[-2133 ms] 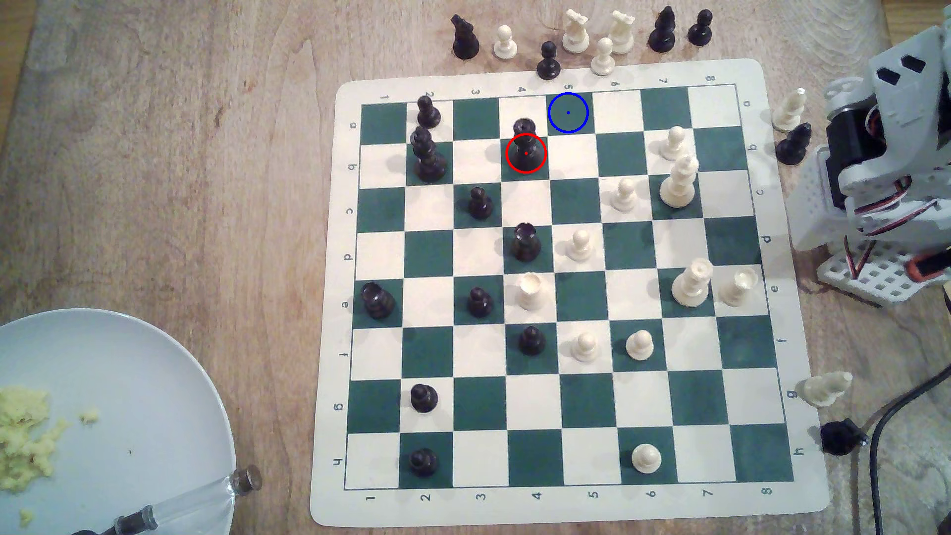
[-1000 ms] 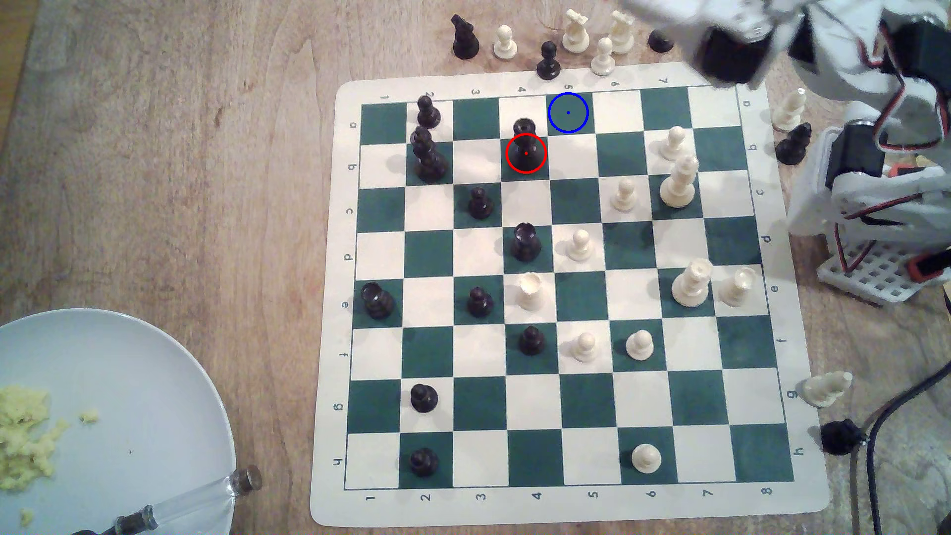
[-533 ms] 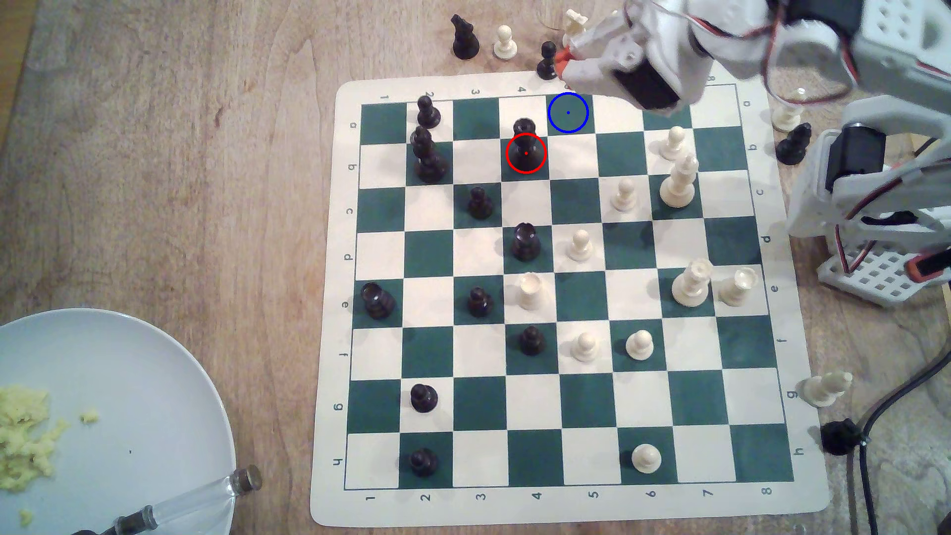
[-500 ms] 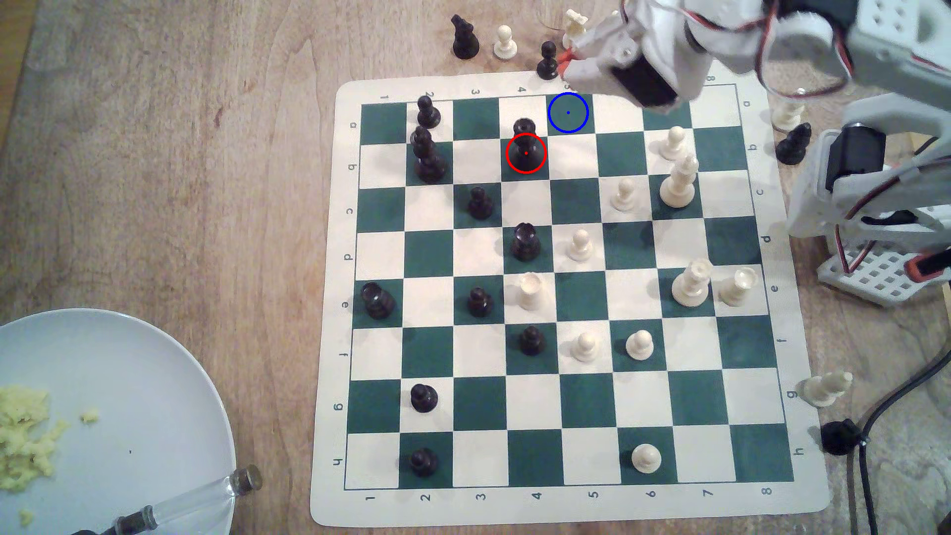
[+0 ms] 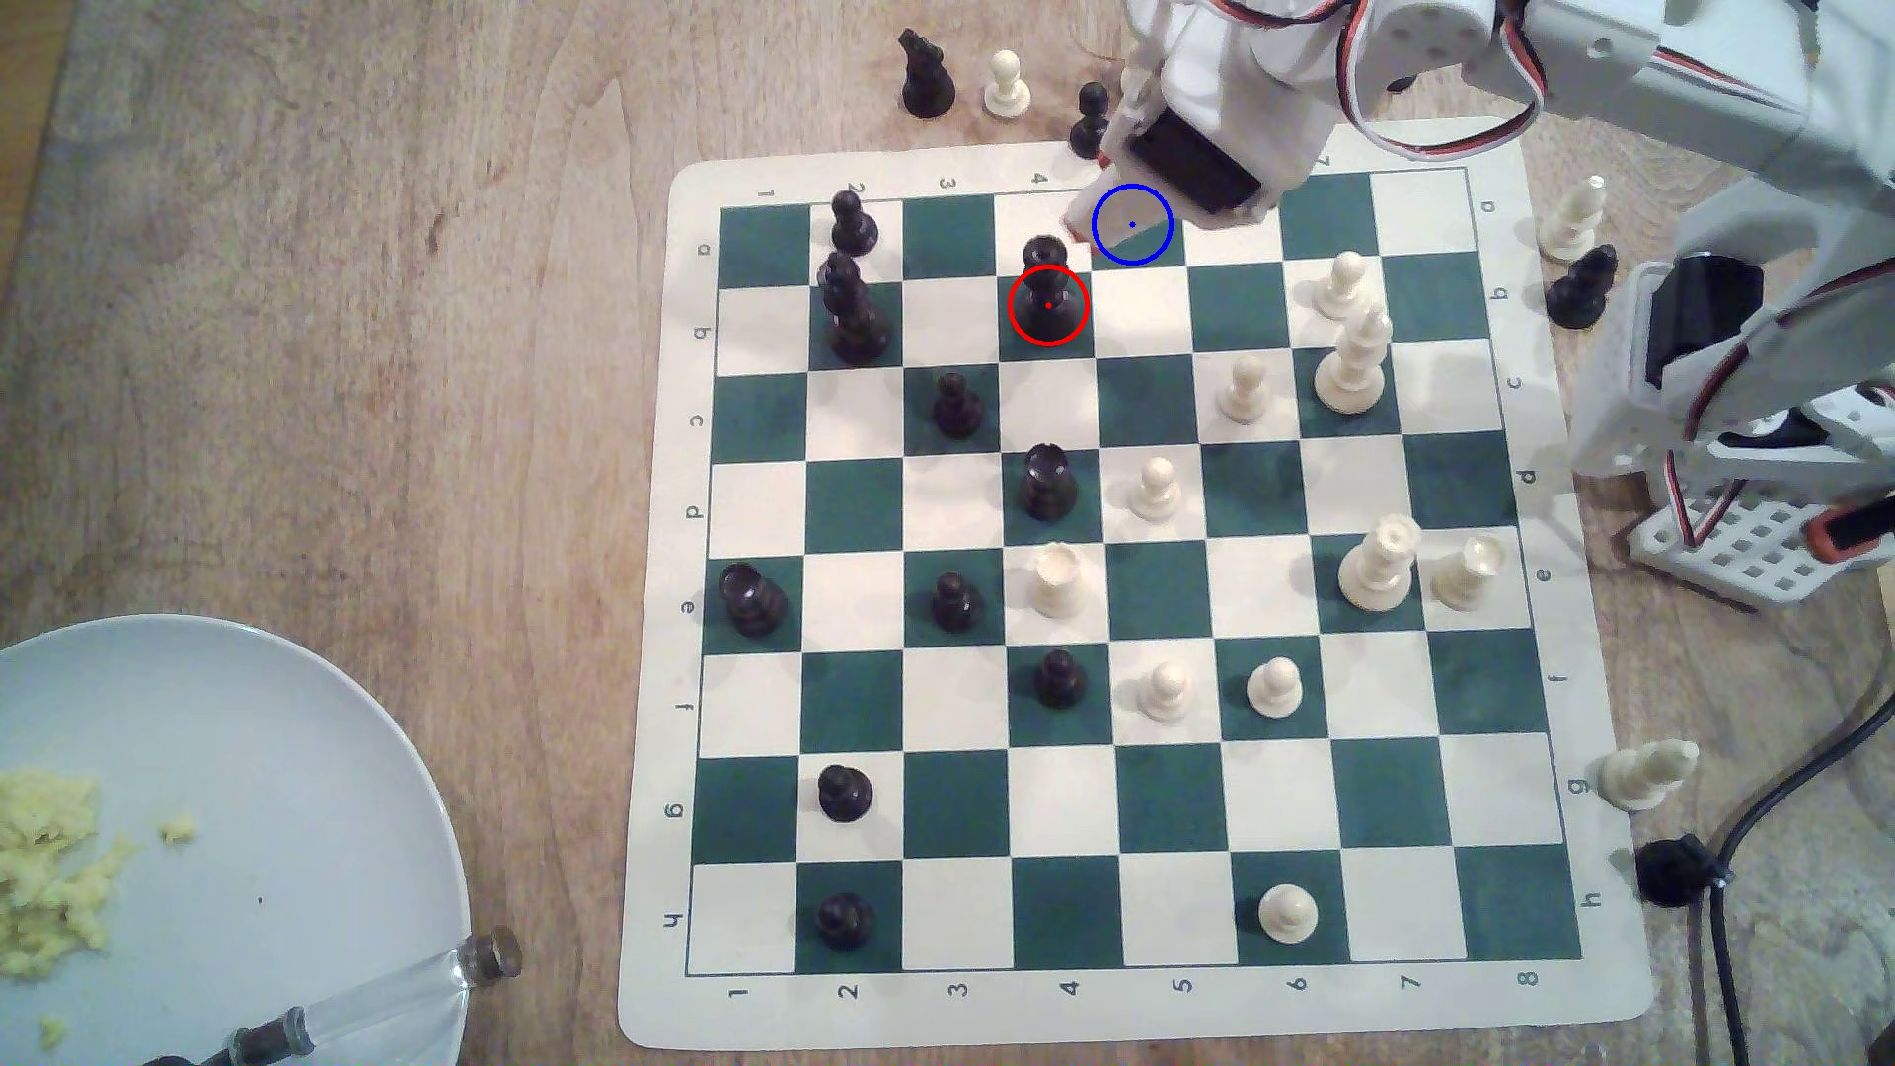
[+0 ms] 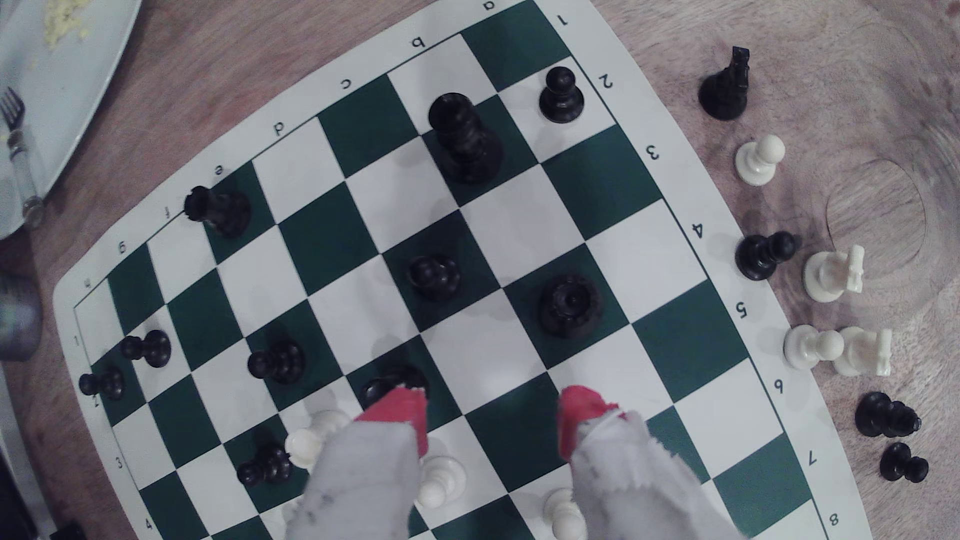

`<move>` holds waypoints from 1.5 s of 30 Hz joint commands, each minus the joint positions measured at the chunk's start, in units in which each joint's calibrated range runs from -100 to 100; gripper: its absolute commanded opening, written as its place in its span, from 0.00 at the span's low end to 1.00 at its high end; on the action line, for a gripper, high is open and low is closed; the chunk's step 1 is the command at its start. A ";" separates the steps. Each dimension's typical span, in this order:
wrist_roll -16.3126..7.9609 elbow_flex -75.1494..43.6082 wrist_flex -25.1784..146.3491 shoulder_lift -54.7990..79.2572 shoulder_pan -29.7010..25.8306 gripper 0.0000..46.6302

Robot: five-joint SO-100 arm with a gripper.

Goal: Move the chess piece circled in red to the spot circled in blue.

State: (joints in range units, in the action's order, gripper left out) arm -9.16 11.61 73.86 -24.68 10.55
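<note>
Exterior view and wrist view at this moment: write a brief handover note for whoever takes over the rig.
Gripper: open, empty, red-tipped fingers spread above the board.
The chess piece circled in red: on its ringed green square, upright, untouched; in the exterior view the gripper tip sits just up and right of it.
The spot circled in blue: no piece visible on it, partly covered by the arm.
Done: approach only. Left: descend, grasp, lift, place on blue.

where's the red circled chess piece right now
In the exterior view, the red-circled black piece stands on a green square near the board's top edge, diagonally below-left of the blue-ringed square.
</note>
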 commanded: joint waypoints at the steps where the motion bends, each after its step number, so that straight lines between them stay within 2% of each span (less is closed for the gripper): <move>1: 0.24 -2.46 -1.46 3.11 1.46 0.34; 15: 0.78 -10.43 -2.04 17.54 3.42 0.38; 45: 1.22 -10.62 -8.84 28.41 3.96 0.38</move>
State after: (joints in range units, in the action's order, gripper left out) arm -8.18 5.92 65.82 4.82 14.97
